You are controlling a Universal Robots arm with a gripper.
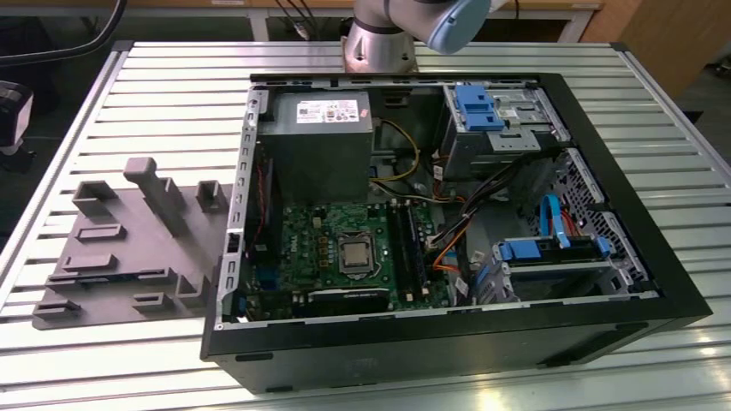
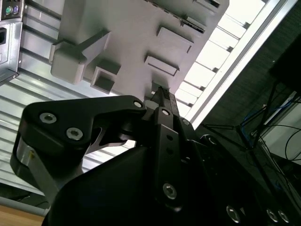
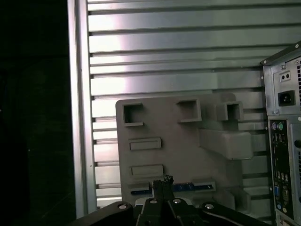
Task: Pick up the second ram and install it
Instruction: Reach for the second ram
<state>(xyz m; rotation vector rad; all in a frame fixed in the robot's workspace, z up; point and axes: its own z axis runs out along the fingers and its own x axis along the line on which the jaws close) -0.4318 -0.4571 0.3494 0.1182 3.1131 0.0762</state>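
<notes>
Ribbed aluminium tabletop (image 1: 171, 77) carries, from the exterior view's left, your grey moulded tray (image 1: 126, 257), then the open computer case (image 1: 639, 257) with its motherboard (image 1: 331, 248). In the first wrist view the second ram (image 3: 193, 187) sits in a tray slot. Your gripper (image 3: 162, 181), fingers pressed together and empty, hangs over it. The stick's long axis runs crosswise to the fingertips, mostly on the case's side.

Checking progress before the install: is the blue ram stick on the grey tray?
Yes, in the first wrist view the second ram stands on its long edge in a slot of the grey tray.
</notes>
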